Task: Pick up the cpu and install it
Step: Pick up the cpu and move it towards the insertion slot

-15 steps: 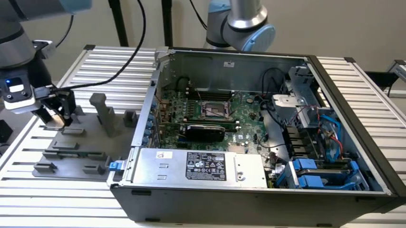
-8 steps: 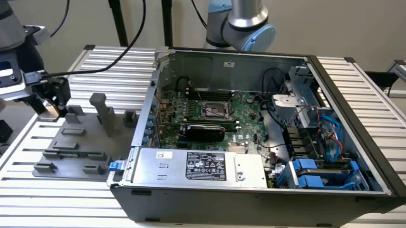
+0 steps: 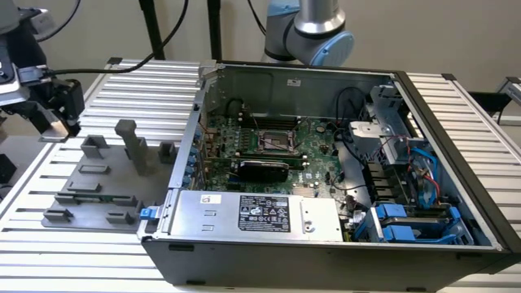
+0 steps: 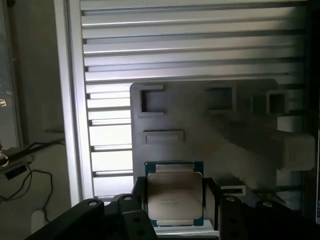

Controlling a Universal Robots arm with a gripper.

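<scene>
The gripper (image 3: 53, 122) clasps the cpu (image 4: 174, 194) by opposite edges; both hang beside the grey fixture plate (image 3: 97, 183) on the slatted surface (image 3: 146, 79). The open computer case (image 3: 326, 244) stands toward the exterior view's right.

Silver-beige cpu (image 4: 175, 197), grey tray (image 4: 200, 120), ribbed silver table (image 4: 190, 45).
</scene>
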